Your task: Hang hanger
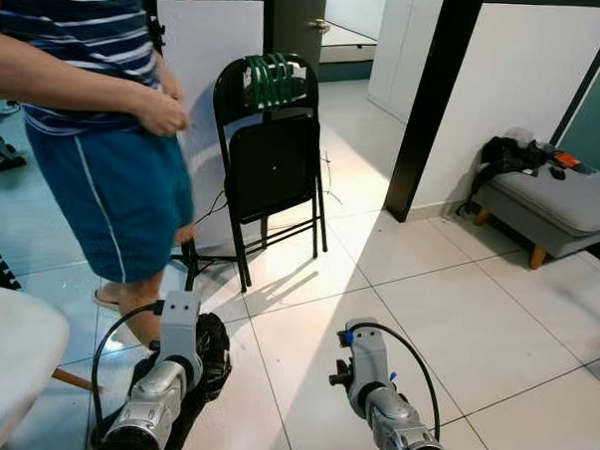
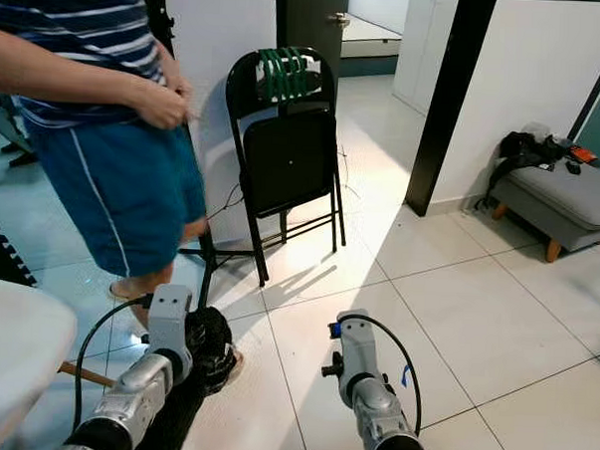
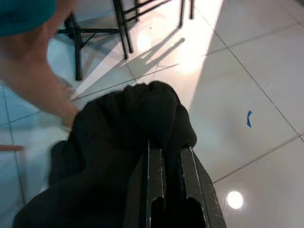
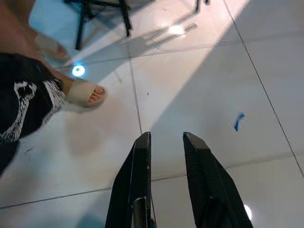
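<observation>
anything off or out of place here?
Yes. The left gripper holds a bunched black garment, with no hanger visible in it. The green hangers sit on the back of a folding chair, not a rail. A person stands close beside the chair.

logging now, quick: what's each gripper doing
left gripper: shut on black garment
right gripper: open, holding nothing, above floor tiles

Seen along the left gripper (image 3: 166, 159): two black fingers (image 3: 154, 171) close together, clamped into a bunched black garment (image 3: 118, 137). Beyond, white floor tiles (image 3: 237, 61) with a small blue mark (image 3: 248, 118), black chair legs (image 3: 124, 21), a person's blurred leg (image 3: 35, 76).
</observation>
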{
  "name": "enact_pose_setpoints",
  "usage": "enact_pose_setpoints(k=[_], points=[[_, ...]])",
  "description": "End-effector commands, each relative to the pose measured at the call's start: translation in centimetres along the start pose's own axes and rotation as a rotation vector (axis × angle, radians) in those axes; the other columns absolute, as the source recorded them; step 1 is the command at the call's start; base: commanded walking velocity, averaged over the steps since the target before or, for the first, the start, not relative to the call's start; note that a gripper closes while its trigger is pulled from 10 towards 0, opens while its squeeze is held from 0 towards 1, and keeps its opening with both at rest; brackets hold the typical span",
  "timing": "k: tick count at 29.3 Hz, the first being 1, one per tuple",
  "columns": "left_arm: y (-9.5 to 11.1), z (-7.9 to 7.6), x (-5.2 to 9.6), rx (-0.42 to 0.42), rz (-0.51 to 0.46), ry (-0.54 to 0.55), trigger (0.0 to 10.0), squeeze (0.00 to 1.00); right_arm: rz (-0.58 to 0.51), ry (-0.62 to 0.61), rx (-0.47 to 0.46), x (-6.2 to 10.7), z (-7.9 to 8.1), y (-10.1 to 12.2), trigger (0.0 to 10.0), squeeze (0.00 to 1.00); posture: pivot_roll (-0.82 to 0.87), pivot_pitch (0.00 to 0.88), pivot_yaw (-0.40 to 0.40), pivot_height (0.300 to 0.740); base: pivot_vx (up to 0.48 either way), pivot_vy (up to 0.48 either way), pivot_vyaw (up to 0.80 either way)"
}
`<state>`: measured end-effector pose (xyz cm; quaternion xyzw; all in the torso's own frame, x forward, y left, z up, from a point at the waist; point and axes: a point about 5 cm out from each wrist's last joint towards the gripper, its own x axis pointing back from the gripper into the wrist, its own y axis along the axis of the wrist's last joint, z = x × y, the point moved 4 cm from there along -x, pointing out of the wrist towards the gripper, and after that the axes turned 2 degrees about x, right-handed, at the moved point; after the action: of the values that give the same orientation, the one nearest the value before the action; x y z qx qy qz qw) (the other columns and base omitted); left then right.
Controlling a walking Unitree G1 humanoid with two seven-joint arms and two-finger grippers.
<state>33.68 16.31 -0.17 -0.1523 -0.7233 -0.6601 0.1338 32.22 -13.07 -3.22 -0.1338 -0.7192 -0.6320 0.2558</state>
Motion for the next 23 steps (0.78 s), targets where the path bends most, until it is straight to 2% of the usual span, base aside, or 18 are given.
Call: enact_pose_setpoints(k=[1,8,11,12,16,20,21,23], points=[[0.9,-0.7,-0.1,-0.006,-0.041,-0.024,10.0,0.0,0.017,-0.018,-0.013,0.1,-0.4,-0.6,10.0,0.0,0.06,0.0,-0.003,0.74,0.0,0.0,-0.8],[1.4,-0.9,-0.2,0.01,-0.058,-0.054,10.0,0.0,0.013,-0.037,-0.03,0.1,-0.9,-0.4,10.0,0.0,0.05,0.0,0.009,0.74,0.0,0.0,-0.8],[1.3,-0.8,-0.3,-0.008,-0.043,-0.048,10.0,0.0,0.01,-0.045,-0.037,0.1,-1.1,-0.2,10.0,0.0,0.04,0.0,0.017,0.74,0.0,0.0,-0.8],[0.9,-0.5,-0.4,-0.051,-0.018,-0.029,10.0,0.0,0.007,-0.053,-0.046,0.0,-1.2,0.0,10.0,0.0,0.04,0.0,0.021,0.74,0.0,0.0,-0.8],[0.5,0.1,-0.3,-0.092,-0.003,-0.001,10.0,0.0,0.009,-0.068,-0.054,0.1,-1.6,-0.1,10.0,0.0,0.03,0.0,0.025,0.74,0.0,0.0,-0.8],[0.7,0.3,-0.3,-0.092,-0.012,0.005,10.0,0.0,0.018,-0.081,-0.063,0.2,-1.8,-0.5,10.0,0.0,0.04,0.0,0.023,0.74,0.0,0.0,-0.8],[1.2,0.6,-0.3,-0.062,-0.034,0.01,10.0,0.0,0.032,-0.096,-0.089,0.3,-1.9,-0.9,10.0,0.0,0.05,0.0,0.02,0.74,0.0,0.0,-0.8],[1.2,0.6,-0.3,-0.062,-0.034,0.01,10.0,0.0,0.032,-0.096,-0.089,0.3,-1.9,-0.9,10.0,0.0,0.05,0.0,0.02,0.74,0.0,0.0,-0.8]])
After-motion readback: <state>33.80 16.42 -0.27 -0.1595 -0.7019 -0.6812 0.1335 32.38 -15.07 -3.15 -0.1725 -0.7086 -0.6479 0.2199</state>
